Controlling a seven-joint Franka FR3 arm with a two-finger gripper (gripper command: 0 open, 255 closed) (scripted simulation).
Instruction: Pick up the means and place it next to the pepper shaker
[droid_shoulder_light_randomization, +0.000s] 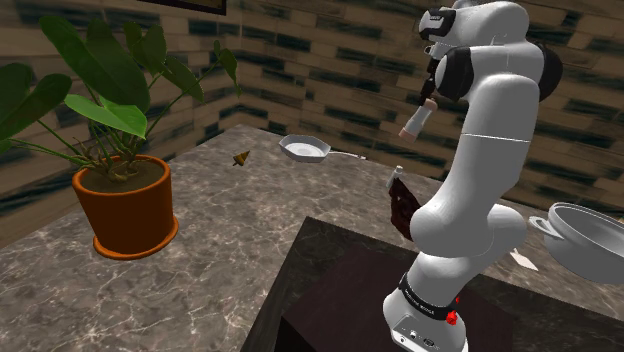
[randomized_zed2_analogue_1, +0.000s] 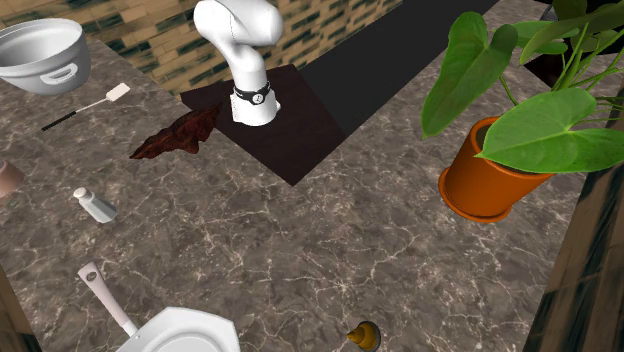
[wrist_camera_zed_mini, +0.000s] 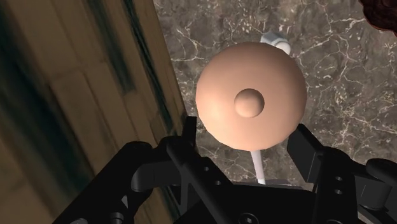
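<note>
Starting with the shoulder view: catching the pink grinder (droid_shoulder_light_randomization: 417, 120) up in the air, tilted, in front of the brick wall and above the far edge of the marble counter (droid_shoulder_light_randomization: 230, 230), close beside the white arm (droid_shoulder_light_randomization: 480, 150). Also spotting a potted plant (droid_shoulder_light_randomization: 125, 205) on this view's left, a small white pan (droid_shoulder_light_randomization: 305, 149) far back, a little brown thing (droid_shoulder_light_randomization: 240, 158) near it, a dark red scrap (droid_shoulder_light_randomization: 403, 210) by the dark stand (droid_shoulder_light_randomization: 340, 290), and a big grey pot (droid_shoulder_light_randomization: 590, 240) at the right edge. Over to the second exterior view: finding the pink grinder (randomized_zed2_analogue_1: 8, 178) cut off by the left edge, the shaker (randomized_zed2_analogue_1: 95, 205) lying near it on the counter but apart from it, and the dark red scrap (randomized_zed2_analogue_1: 175, 135) between the shaker and the arm's base. Noting too a spatula (randomized_zed2_analogue_1: 85, 108) just below the grey pot (randomized_zed2_analogue_1: 40, 55), and the pan (randomized_zed2_analogue_1: 180, 335) at the bottom edge with its handle aimed toward the shaker. Now the wrist view: looking straight onto the grinder's (wrist_camera_zed_mini: 248, 95) round top, small knob dead centre. Seeing the gripper (wrist_camera_zed_mini: 243, 128) spread wide, black fingers (wrist_camera_zed_mini: 189, 127) snug against either side, clasping the grinder. Glimpsing the shaker's (wrist_camera_zed_mini: 275, 41) cap just past the grinder's rim, down on the counter, with a tan wall (wrist_camera_zed_mini: 76, 95) alongside.
</note>
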